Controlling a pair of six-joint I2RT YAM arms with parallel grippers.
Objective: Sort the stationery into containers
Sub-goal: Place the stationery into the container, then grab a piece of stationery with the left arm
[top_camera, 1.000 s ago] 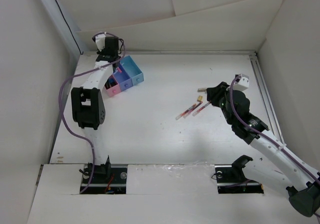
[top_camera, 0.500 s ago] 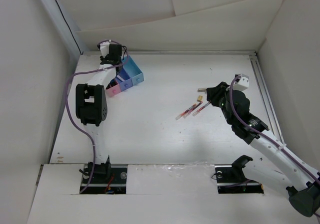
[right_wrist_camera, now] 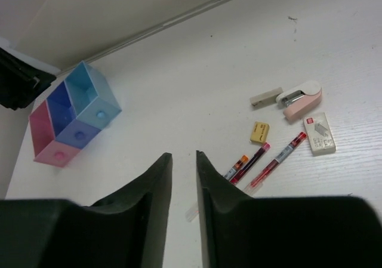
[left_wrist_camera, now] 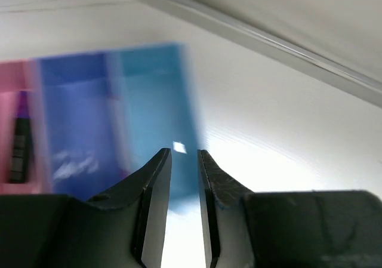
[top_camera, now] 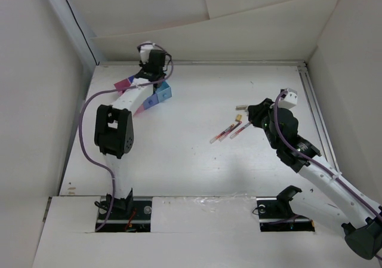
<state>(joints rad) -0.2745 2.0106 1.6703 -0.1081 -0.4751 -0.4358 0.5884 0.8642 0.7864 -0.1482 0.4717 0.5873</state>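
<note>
The containers [top_camera: 162, 91], a joined row of pink, purple-blue and light blue boxes, stand at the back left, partly hidden under my left arm. In the left wrist view they are blurred; a dark item [left_wrist_camera: 18, 149] lies in the pink box [left_wrist_camera: 13, 101]. My left gripper [top_camera: 156, 65] hovers by the light blue box [left_wrist_camera: 156, 95], jaws nearly together and empty [left_wrist_camera: 184, 153]. The red-pink pens [top_camera: 230, 130] lie mid-right on the table. My right gripper [top_camera: 253, 114] is shut and empty just right of them [right_wrist_camera: 184, 154].
Beside the pens [right_wrist_camera: 277, 160] lie a yellow eraser [right_wrist_camera: 259, 132], a pale eraser [right_wrist_camera: 265, 98], a pink and white stapler [right_wrist_camera: 300, 99] and a small staple box [right_wrist_camera: 320, 134]. White walls close in the back and both sides.
My left arm has swung right along the back wall, from the pink end of the containers to the light blue end. The right arm and the pens have not moved.
</note>
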